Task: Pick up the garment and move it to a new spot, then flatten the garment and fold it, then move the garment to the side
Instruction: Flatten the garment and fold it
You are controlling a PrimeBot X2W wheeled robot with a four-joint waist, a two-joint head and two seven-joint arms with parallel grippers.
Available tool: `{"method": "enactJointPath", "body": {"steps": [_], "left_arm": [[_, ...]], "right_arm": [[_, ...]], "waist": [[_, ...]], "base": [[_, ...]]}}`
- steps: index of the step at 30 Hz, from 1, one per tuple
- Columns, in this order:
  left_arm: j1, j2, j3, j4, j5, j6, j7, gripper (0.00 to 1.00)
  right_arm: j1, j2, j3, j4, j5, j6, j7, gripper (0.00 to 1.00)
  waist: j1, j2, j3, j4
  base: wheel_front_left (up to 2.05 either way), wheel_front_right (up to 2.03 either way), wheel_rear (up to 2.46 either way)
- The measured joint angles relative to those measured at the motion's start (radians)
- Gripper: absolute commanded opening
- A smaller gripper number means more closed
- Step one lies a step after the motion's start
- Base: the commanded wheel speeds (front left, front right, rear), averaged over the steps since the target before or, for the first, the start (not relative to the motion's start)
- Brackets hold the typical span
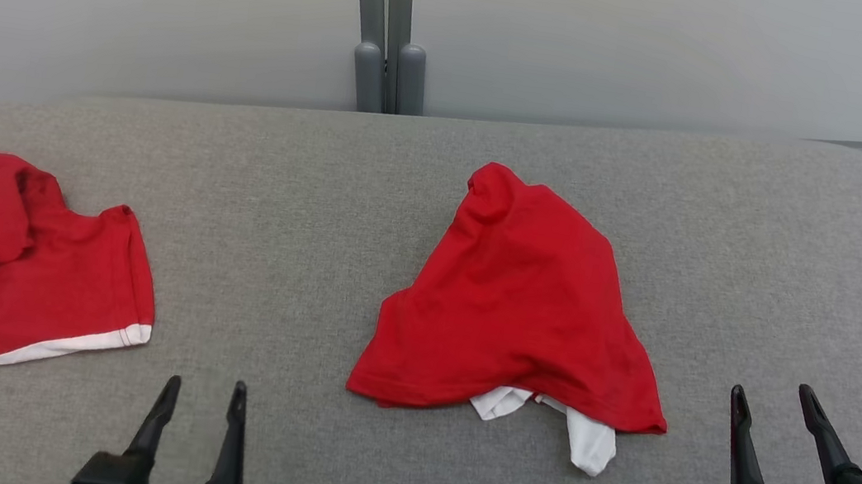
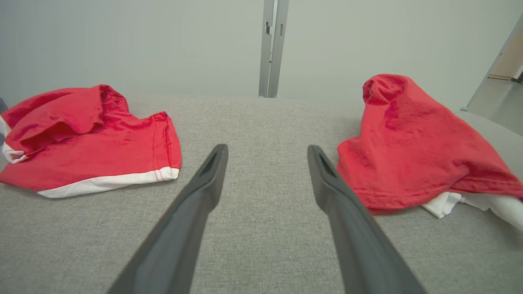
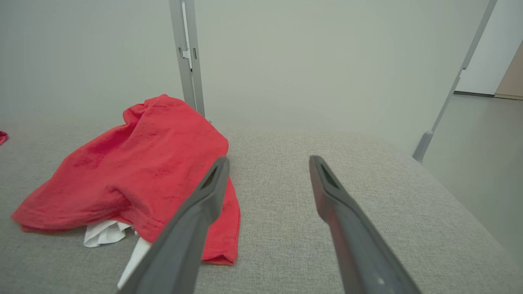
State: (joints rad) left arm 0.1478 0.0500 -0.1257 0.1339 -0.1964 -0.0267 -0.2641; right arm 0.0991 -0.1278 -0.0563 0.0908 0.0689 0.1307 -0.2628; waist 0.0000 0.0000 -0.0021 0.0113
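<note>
A grey cloth-covered desk (image 1: 303, 200) is stretching across the head view, with a pale wall running behind it. A double grey post (image 1: 389, 20) is standing at the desk's far edge, and everything here is placed from it.

The garment (image 1: 523, 304) – red, crumpled into a peaked heap – is lying on the desk in front of the post and a little to its right, with a white part (image 1: 588, 442) poking out from under its near hem. A second red garment (image 1: 20, 263), edged in white, is lying bunched far to the post's left, well apart from the first.

The left end effector (image 1: 206, 383) is hovering nearest the robot, slightly left of the post's line, its fingers spread wide and gripping nothing. The right end effector (image 1: 771, 391) is hovering far to the post's right – just beyond the garment's near right corner – fingers likewise spread wide and empty.
</note>
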Motion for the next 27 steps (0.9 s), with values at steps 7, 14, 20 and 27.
{"method": "enactJointPath", "body": {"steps": [7, 14, 20, 27], "left_arm": [[-0.162, 0.000, -0.186, 0.122, -0.028, -0.054, 0.000, 1.00], [-0.360, -0.002, -0.416, 0.196, -0.060, -0.078, 0.000, 1.00], [-0.524, -0.003, -0.596, 0.281, -0.095, -0.077, 0.000, 1.00], [-0.644, -0.004, -0.784, 0.390, -0.133, -0.081, 0.009, 1.00]], "right_arm": [[-0.036, -0.003, 0.008, -0.001, 0.008, 0.000, 0.000, 1.00], [-0.096, -0.001, 0.010, -0.007, 0.022, 0.000, 0.000, 1.00], [-0.143, 0.018, 0.015, -0.010, 0.037, 0.000, 0.000, 1.00], [-0.172, 0.045, 0.003, -0.004, 0.049, 0.000, 0.000, 1.00]], "waist": [[0.0000, 0.0000, 0.047, -0.032], [0.0000, 0.0000, 0.112, -0.089], [0.0000, 0.0000, 0.178, -0.159], [0.0000, 0.0000, 0.247, -0.250]], "base": [[0.00, 0.00, 0.00], [0.00, 0.00, 0.00], [0.00, 0.00, 0.00], [0.00, 0.00, 0.00]]}}
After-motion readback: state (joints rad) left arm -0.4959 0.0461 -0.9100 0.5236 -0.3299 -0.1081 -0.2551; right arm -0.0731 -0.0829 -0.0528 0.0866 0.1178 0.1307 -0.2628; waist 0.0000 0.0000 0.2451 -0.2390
